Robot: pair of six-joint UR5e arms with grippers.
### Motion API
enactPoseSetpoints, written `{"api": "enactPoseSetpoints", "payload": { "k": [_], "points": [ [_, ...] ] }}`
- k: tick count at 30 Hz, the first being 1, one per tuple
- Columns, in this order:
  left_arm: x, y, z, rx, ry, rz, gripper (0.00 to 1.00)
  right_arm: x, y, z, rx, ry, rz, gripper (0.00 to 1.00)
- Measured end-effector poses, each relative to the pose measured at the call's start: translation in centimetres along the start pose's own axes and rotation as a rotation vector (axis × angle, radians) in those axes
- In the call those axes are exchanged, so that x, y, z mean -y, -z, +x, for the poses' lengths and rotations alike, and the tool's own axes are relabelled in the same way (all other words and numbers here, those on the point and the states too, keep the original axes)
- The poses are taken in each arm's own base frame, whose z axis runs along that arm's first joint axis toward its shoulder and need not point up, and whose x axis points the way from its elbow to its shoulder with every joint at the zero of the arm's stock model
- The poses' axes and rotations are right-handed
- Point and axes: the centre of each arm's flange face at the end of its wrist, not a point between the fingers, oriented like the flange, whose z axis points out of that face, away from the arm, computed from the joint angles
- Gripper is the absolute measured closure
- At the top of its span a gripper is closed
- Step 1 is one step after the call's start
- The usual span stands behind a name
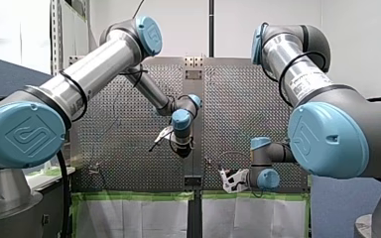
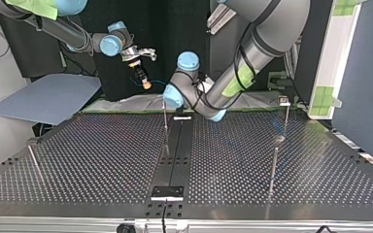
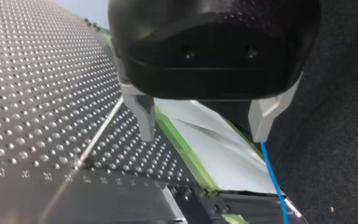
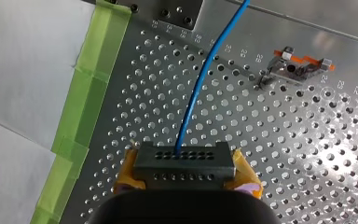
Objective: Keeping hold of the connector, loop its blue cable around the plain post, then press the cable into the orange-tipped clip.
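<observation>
The right gripper (image 4: 186,173) clamps the connector (image 4: 184,161) by the taped edge of the table (image 4: 261,121) so its cable (image 4: 205,74) trails free; the left gripper (image 3: 204,122) gapes wide, empty.

R arm's gripper (image 2: 146,85) hangs past table (image 2: 102,160) far edge; L arm (image 2: 252,53) low nr centre post (image 2: 165,124); clip (image 2: 284,101) far right.

Your left arm (image 1: 104,64) reaches toward the middle, wrist bent downward, the black left gripper (image 3: 205,122) with its grey fingers (image 3: 145,116) spread wide apart. Your right arm (image 1: 297,74) sits low, forearm level, the right gripper (image 4: 185,159) clamping yellow pads (image 4: 247,176) on both ends of the connector (image 4: 186,165).
</observation>
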Motion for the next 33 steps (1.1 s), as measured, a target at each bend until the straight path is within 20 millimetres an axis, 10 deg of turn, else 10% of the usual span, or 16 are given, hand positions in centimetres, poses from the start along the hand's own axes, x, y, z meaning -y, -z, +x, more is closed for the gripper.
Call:
{"api": "enactPoseSetpoints", "payload": {
  "k": [33],
  "points": [
    [1.5,-2.2,0.6,-0.247,-0.092,0.081,0.01,0.3,-0.1,0.1,-0.001,0.001,0.005,1.00]
  ]
}}
